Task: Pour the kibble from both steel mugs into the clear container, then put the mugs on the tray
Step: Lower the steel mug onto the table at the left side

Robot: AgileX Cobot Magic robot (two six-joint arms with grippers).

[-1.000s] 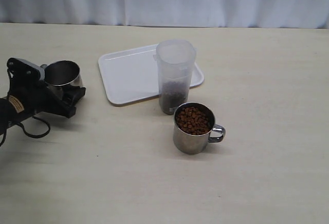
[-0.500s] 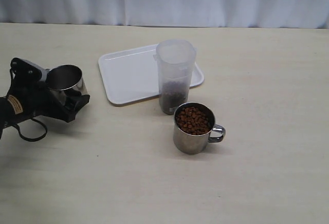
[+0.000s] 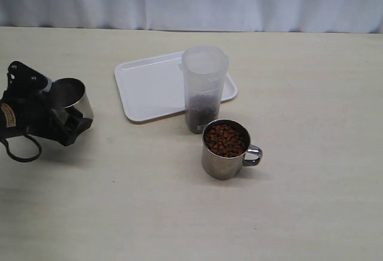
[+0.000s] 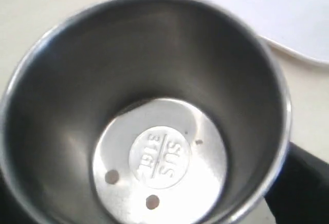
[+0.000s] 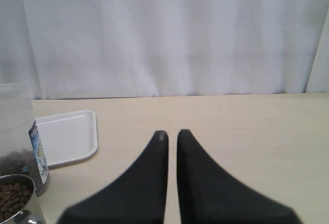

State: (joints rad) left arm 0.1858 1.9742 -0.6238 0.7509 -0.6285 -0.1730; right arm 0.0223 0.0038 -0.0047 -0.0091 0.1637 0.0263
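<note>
Kibble [image 3: 224,140] heaps reddish-brown inside the shiny handled mug [image 3: 218,166].

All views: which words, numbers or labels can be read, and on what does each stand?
"SUS" above what looks like "316L": stamped inside the base of the empty steel mug.
Label on the clear container: too blurred to read.
Sticker on the left arm: too small to read.

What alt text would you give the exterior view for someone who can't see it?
On a pale table, a steel mug full of kibble stands in front of a tall clear container with some kibble inside, a white tray behind them. At far left, an empty steel mug sits between the left arm's black fingers.
</note>
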